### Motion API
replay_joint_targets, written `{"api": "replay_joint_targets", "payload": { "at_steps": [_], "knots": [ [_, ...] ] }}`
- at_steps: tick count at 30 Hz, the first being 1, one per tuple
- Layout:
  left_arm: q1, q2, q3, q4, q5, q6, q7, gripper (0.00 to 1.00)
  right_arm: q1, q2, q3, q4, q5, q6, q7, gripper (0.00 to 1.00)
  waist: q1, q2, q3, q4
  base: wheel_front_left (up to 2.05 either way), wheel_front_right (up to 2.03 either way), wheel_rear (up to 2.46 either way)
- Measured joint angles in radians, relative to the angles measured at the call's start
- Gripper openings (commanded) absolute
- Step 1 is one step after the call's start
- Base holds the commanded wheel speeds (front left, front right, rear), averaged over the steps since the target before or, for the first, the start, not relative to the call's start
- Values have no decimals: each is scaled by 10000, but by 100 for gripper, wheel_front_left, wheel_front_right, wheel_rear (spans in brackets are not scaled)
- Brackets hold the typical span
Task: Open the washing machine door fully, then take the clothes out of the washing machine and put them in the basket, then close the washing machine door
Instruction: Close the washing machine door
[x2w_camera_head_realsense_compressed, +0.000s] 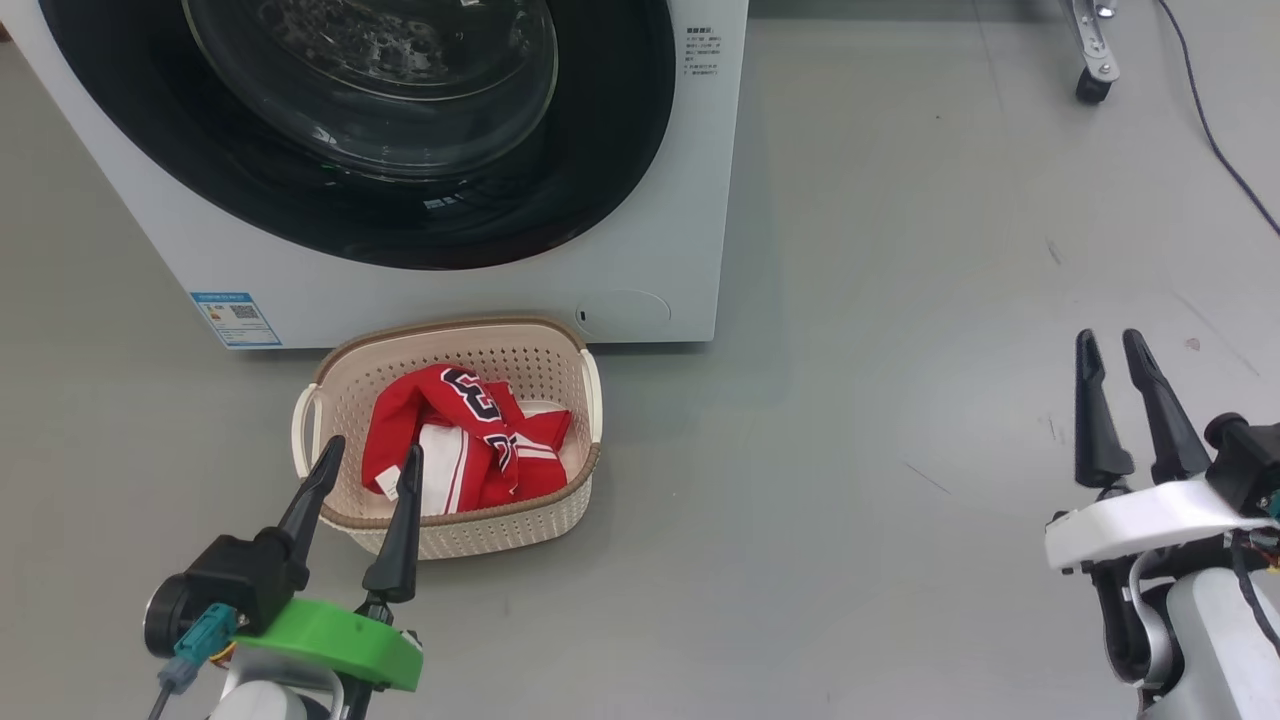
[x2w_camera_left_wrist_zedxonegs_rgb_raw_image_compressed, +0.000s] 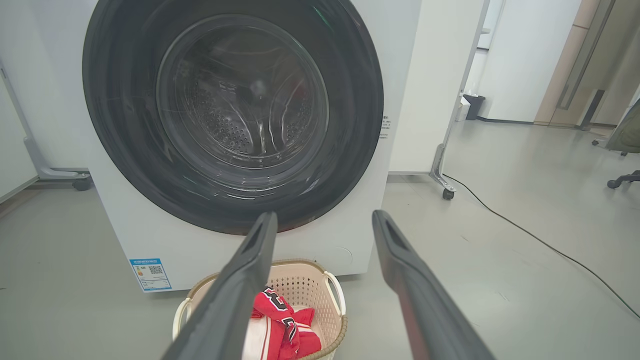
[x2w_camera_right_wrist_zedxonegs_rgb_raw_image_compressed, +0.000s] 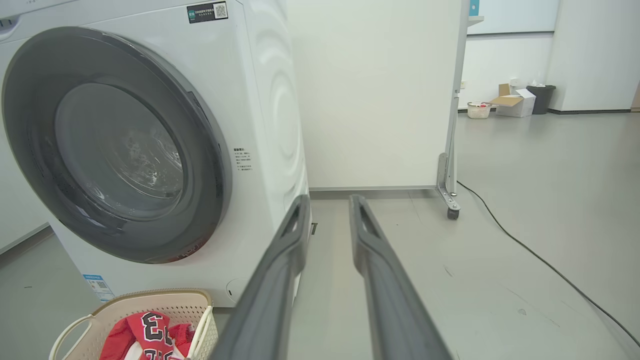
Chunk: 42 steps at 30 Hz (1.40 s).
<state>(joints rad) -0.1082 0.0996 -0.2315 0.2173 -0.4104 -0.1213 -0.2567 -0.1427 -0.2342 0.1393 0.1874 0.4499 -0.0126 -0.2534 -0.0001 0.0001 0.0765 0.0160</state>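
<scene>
The washing machine door (x2w_camera_head_realsense_compressed: 400, 100), with its black rim and glass bowl, sits flush and closed on the white washing machine (x2w_camera_head_realsense_compressed: 690, 200). Through the washing machine door (x2w_camera_left_wrist_zedxonegs_rgb_raw_image_compressed: 235, 115) I see only bare steel drum. The cream basket (x2w_camera_head_realsense_compressed: 470, 335) stands on the floor against the machine's front. The red clothes (x2w_camera_head_realsense_compressed: 460, 440), a jersey with navy numerals, lie bunched inside it. My left gripper (x2w_camera_head_realsense_compressed: 374, 447) hangs open just in front of the basket, empty. My right gripper (x2w_camera_head_realsense_compressed: 1108, 338) is far to the right over bare floor, its fingers a little apart with nothing between them.
A partition's wheeled foot (x2w_camera_head_realsense_compressed: 1092, 60) and a dark cable (x2w_camera_head_realsense_compressed: 1215, 140) lie on the grey floor to the right of the machine. Cardboard boxes (x2w_camera_right_wrist_zedxonegs_rgb_raw_image_compressed: 515, 102) and a dark bin (x2w_camera_right_wrist_zedxonegs_rgb_raw_image_compressed: 540, 92) stand far off by the wall.
</scene>
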Motion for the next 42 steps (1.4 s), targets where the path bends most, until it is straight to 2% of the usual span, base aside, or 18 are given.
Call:
{"api": "replay_joint_targets", "payload": {
  "at_steps": [7, 22, 42],
  "knots": [
    [121, -65, 163, -370, 167, 0, 0, 100, 779, 127, -128, -334, -23, -2, 0, 100, 0, 0, -252, -208, 0, 0, 0],
    [375, -199, 608, -282, 251, 0, 0, 100, 1332, 257, -265, -982, -255, 10, 2, 100, 0, 0, -299, -321, 0, 0, 0],
    [476, -207, 408, -92, 98, 0, 0, 100, 1570, 445, -460, -1308, -477, 109, 0, 100, 0, 0, -354, -305, 0, 0, 0]
  ]
}}
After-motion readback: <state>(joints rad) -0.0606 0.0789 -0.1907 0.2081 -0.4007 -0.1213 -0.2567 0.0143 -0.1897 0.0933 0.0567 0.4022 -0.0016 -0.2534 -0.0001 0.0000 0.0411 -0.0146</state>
